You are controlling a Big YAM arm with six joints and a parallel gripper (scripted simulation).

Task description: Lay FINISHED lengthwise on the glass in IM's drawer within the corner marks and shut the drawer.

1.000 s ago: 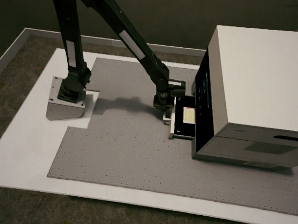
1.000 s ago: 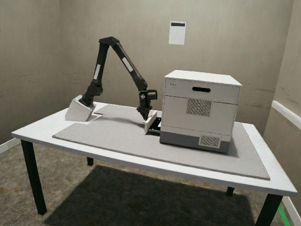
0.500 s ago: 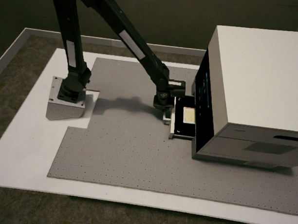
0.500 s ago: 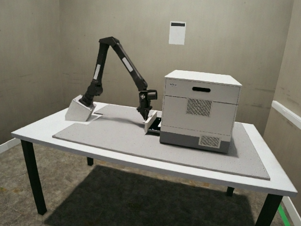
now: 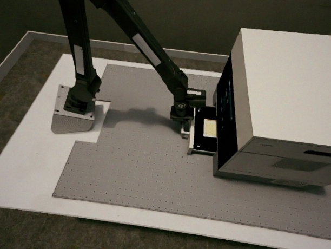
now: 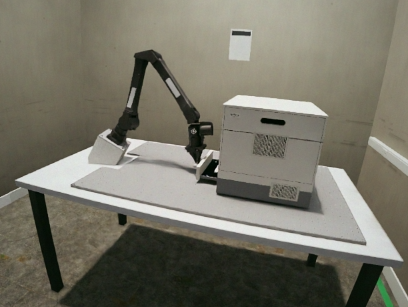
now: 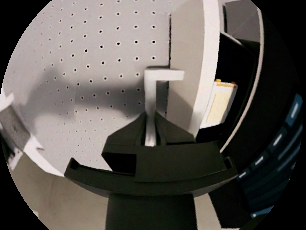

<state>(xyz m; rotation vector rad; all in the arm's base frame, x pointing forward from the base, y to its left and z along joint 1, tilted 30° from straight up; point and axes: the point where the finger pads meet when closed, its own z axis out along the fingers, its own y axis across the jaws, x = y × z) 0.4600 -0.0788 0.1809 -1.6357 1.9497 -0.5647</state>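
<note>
The gel imager IM (image 5: 273, 103) is a white box with a dark front, standing on the right of the perforated mat. Its drawer (image 5: 202, 130) sticks out partway to the left. The pale yellow cassette FINISHED (image 5: 210, 128) lies on the dark glass in the drawer, partly under the imager's front; it also shows in the wrist view (image 7: 222, 102). My gripper (image 5: 186, 130) points down at the drawer's white front panel (image 5: 191, 130) and is shut on the small white handle (image 7: 162, 85) that juts from it. In the side view the gripper (image 6: 197, 159) stands just left of the panel (image 6: 204, 168).
The arm's base block (image 5: 73, 113) stands at the back left of the mat. The grey perforated mat (image 5: 130, 162) lies on a white table top. The imager (image 6: 271, 150) takes up the right half.
</note>
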